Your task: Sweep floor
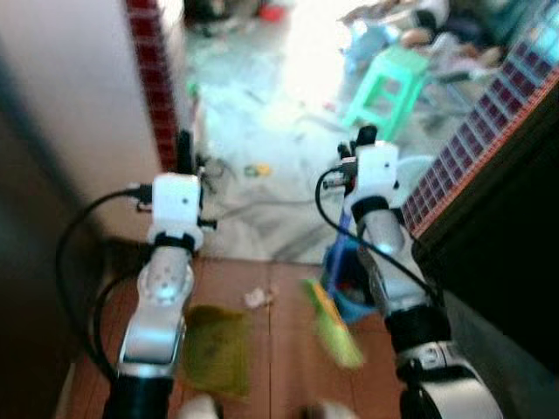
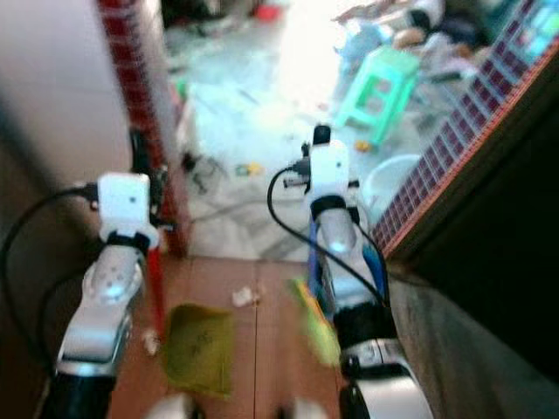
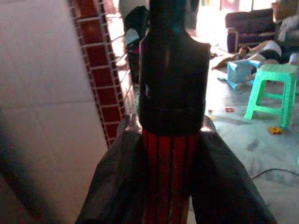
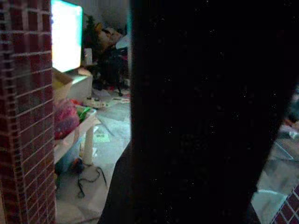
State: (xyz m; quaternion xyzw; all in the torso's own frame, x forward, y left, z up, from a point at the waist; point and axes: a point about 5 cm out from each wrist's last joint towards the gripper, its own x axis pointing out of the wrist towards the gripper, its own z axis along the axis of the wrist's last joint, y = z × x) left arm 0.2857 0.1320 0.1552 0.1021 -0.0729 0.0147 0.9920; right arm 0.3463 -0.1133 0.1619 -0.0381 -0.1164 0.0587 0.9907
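Note:
My left gripper (image 1: 183,155) is shut on a dustpan handle (image 3: 169,177), red with black stripes and a black cap. The red stick (image 2: 155,284) runs down from it to the tiled floor. My right gripper (image 1: 365,140) is raised at the doorway and holds a dark handle (image 4: 205,112) between its fingers. Blue bars (image 2: 313,253) hang below it, with a blue bucket beside that arm. On the floor lie a crumpled scrap of paper (image 1: 259,297), a yellow-green dustpan (image 1: 216,349) and a blurred green strip (image 1: 332,323).
A red-tiled pillar (image 1: 157,78) and white wall close the left side. A tiled door pillar (image 1: 489,131) runs along the right. Beyond the threshold, the pale floor holds litter, cables (image 1: 210,166), a green stool (image 1: 393,83) and a white basin (image 2: 393,179).

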